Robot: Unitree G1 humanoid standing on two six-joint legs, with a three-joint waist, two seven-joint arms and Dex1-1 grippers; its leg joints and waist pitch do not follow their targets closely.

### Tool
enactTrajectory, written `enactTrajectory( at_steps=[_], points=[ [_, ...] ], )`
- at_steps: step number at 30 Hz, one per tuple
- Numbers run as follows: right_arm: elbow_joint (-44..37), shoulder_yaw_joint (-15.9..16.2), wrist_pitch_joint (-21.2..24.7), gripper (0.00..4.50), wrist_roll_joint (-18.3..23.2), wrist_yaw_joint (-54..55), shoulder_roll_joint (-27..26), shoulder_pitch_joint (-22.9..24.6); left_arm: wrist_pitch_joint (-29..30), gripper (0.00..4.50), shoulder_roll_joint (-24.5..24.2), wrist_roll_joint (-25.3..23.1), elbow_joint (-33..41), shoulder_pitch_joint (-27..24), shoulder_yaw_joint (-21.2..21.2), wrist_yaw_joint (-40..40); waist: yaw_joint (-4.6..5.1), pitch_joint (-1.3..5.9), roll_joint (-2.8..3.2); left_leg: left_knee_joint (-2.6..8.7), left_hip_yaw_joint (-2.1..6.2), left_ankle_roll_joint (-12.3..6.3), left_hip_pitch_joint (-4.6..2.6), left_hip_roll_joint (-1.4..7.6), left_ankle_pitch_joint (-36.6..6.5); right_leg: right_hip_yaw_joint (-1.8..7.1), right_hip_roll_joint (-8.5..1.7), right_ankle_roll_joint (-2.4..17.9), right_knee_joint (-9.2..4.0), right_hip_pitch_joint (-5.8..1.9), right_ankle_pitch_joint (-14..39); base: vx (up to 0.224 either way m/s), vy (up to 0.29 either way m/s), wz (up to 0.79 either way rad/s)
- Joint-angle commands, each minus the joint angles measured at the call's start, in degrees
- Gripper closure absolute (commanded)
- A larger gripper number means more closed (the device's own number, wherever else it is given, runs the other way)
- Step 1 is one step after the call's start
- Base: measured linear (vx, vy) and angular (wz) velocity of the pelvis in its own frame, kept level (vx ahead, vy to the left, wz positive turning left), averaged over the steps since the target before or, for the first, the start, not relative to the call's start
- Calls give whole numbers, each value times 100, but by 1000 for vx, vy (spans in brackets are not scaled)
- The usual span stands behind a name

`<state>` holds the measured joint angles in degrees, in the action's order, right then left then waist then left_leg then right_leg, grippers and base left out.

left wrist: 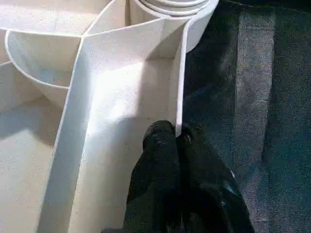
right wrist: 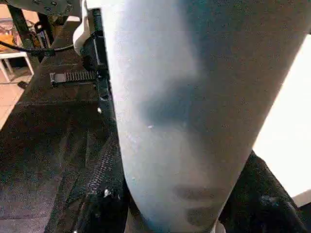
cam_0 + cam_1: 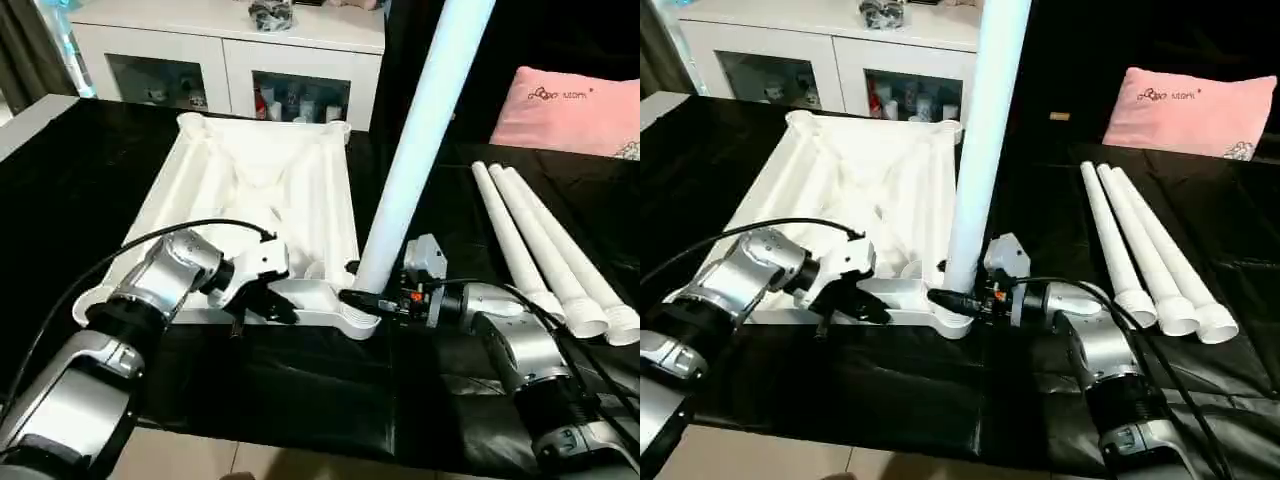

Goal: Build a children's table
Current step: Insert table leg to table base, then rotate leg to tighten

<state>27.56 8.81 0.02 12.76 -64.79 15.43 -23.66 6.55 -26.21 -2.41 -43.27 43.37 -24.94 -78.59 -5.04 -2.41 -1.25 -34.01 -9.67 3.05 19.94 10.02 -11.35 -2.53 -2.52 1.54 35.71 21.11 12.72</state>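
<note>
**First leg standing in near corner socket; seating in hand**

Tabletop (image 3: 250, 190) lying upside down on black cloth (image 3: 300, 380), ribs up, taken here as the landmark. At its near right corner, socket (image 3: 358, 318) occupied by the foot of one leg (image 3: 415, 150), standing close to upright with a lean toward the right at the top. Right gripper (image 3: 362, 297) beside that corner, fingers about half open and closed around the leg just above the socket. Left gripper (image 3: 855, 306) at the near edge of the tabletop, left of the socket; fingers (image 1: 160, 160) pinched nearly shut on the thin rim wall, steadying the piece. Three spare legs (image 3: 545, 250) lying side by side on the cloth, well to the right of the tabletop, wide ends toward the robot. Cabinet (image 3: 230, 60) beyond the far edge, pillow (image 3: 570, 105) beyond and to the right.

Judged step: fitting the first of four legs. Full seating not confirmed; depth in socket hidden by the fingers. Next move likely to call for squaring the leg to the socket and pressing it home while the rim grip resists sliding. Risk: jamming askew if pushed at the present lean.
</note>
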Motion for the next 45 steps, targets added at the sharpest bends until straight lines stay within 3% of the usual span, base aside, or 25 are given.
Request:
enactTrajectory(
  at_steps=[1,7,9,10,11,12,13,14,15,16,17,18,19,20,21,22,25,26,33,40,42,45],
  points=[
    [244,662,408,257,-222,-421,-210,374,97,450,111,18,-64,290,232,315,32,237,84,481,120,1,-62,381,-1443,330,-632,1335,-512,-162,1186,0,0,0],
    [377,482,344,257,-340,229,-322,340,612,450,222,271,19,246,625,691,50,226,110,507,129,69,-81,399,-1575,339,-638,1306,-534,-135,1376,0,0,0],
    [429,437,326,257,-388,413,-357,317,722,450,240,317,69,229,684,751,73,211,107,519,145,112,-84,384,-1753,337,-639,1255,-560,-119,1656,0,0,0],
    [567,307,294,257,-471,866,-460,247,948,450,247,379,305,122,753,847,86,205,58,523,143,100,-73,382,-1782,343,-647,1197,-580,-126,1834,0,0,0],
    [567,307,294,257,-471,866,-460,247,948,450,247,379,305,122,753,847,86,205,58,523,143,100,-73,382,-1782,343,-647,1197,-580,-126,1834,0,0,0],
    [770,145,330,257,-516,1399,-605,115,1221,450,227,428,760,-83,783,908,126,207,26,544,160,156,-64,404,-1772,345,-674,1168,-569,-114,1976,0,0,0],
    [770,145,330,257,-516,1399,-605,115,1221,450,227,428,760,-83,783,908,145,202,59,552,188,179,-31,407,-1763,340,-690,1192,-538,-122,1989,0,0,0],
    [1177,-108,444,257,-555,2239,-846,-163,1702,450,225,480,1516,-418,834,1048,184,212,64,547,175,174,-42,400,-1765,333,-674,1142,-571,-107,2033,0,0,0],
    [1477,-240,517,257,-567,2726,-979,-368,1982,450,242,474,1946,-606,845,1137,231,227,51,559,192,239,-32,439,-1720,344,-698,1229,-511,-114,1838,0,0,0],
    [1901,-395,577,257,-574,3338,-1135,-654,2336,450,301,438,2421,-814,860,1283,334,222,51,572,197,253,33,401,-1672,312,-664,1254,-492,-140,1806,0,0,0],
    [1901,-395,577,257,-574,3338,-1135,-654,2336,450,301,438,2421,-814,860,1283,410,217,68,550,186,243,42,371,-1636,302,-648,1242,-521,-123,1872,0,0,0],
    [2397,-527,492,257,-613,4073,-1290,-1010,2768,450,468,332,2913,-1032,871,1541,464,236,43,525,176,226,53,365,-1504,319,-653,1247,-499,-133,1723,0,0,0],
    [2498,-549,455,257,-627,4224,-1324,-1093,2879,450,529,302,3028,-1084,875,1643,501,220,-3,523,161,175,71,347,-1457,313,-631,1244,-529,-126,1721,0,0,0],
    [2547,-566,443,257,-632,4300,-1344,-1138,2943,450,564,288,3095,-1113,873,1706,514,222,24,493,146,128,48,342,-1443,321,-634,1247,-547,-109,1738,0,0,0],
    [2652,-630,456,257,-616,4463,-1397,-1248,3075,450,654,248,3241,-1182,858,1855,524,226,-12,481,128,55,57,343,-1328,329,-622,1251,-548,-115,1589,0,0,0],
    [2682,-656,467,257,-615,4521,-1410,-1280,3128,450,697,239,3278,-1200,866,1923,510,234,0,475,118,21,48,338,-1266,325,-606,1251,-542,-115,1479,0,0,0],
    [2738,-650,451,257,-659,4526,-1425,-1335,3164,450,801,203,3264,-1202,868,2123,481,227,-51,475,92,-104,54,334,-1110,317,-579,1258,-527,-122,1169,0,0,0],
    [2815,-646,411,257,-702,4532,-1446,-1378,3243,450,836,194,3334,-1226,849,2281,463,226,-37,483,95,-105,49,342,-1102,318,-583,1255,-520,-120,1149,0,0,0],
    [3196,-615,197,257,-727,4590,-1495,-1500,3518,450,974,66,3426,-1219,930,2764,480,197,-40,510,112,77,6,352,-1605,322,-575,1160,-561,-67,1598,0,0,0],
    [3243,-657,149,257,-760,4517,-1474,-1484,3456,450,949,71,3326,-1187,926,2846,468,206,-35,518,111,58,13,350,-1569,327,-576,1152,-557,-77,1455,0,0,0],
    [3306,-686,75,201,-759,4486,-1476,-1514,3455,450,943,79,3313,-1174,920,2896,468,197,-32,521,116,64,6,351,-1632,326,-578,1145,-568,-64,1558,0,0,0],
    [3330,-712,-14,179,-732,4456,-1474,-1528,3413,450,954,74,3245,-1145,940,2943,453,210,-28,512,109,74,1,354,-1623,333,-582,1166,-575,-64,1538,0,0,0]
  ],
)
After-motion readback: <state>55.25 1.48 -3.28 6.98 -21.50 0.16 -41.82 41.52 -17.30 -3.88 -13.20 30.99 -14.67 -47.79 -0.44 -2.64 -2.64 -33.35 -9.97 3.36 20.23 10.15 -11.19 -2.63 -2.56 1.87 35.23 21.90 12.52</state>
